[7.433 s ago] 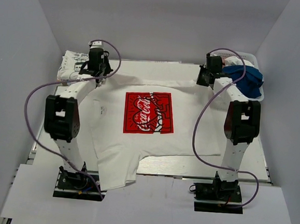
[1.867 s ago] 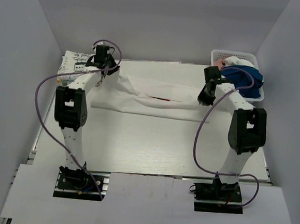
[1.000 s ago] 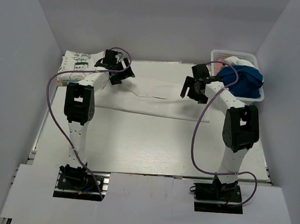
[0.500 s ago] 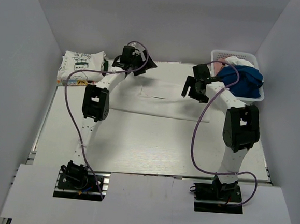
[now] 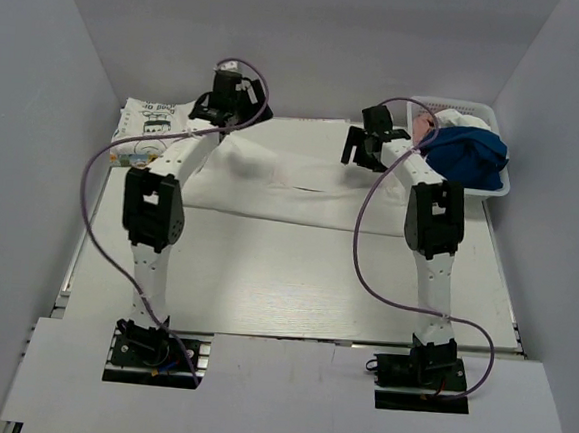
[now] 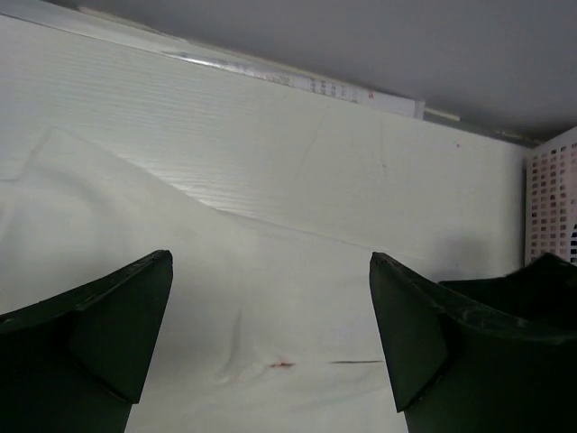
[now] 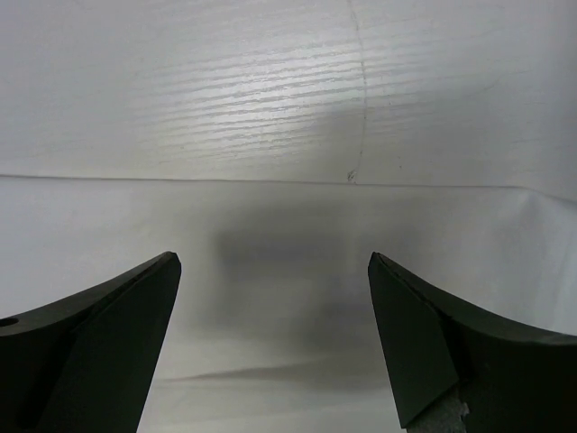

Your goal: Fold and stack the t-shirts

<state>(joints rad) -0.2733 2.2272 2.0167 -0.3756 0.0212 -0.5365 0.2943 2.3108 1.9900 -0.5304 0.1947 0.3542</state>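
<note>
White t-shirt (image 5: 301,202) lies folded; left hand (image 6: 270,262), right hand (image 7: 273,260) above it, fingers apart, empty.

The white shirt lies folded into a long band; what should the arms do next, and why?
Probably bring the left gripper and right gripper, both open and empty, to the ends of the white shirt for a crosswise fold; it is a long strip.

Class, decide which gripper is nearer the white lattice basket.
Right. The right gripper hovers just left of the basket; the left gripper is farther left, over the other end of the white t-shirt.
</note>
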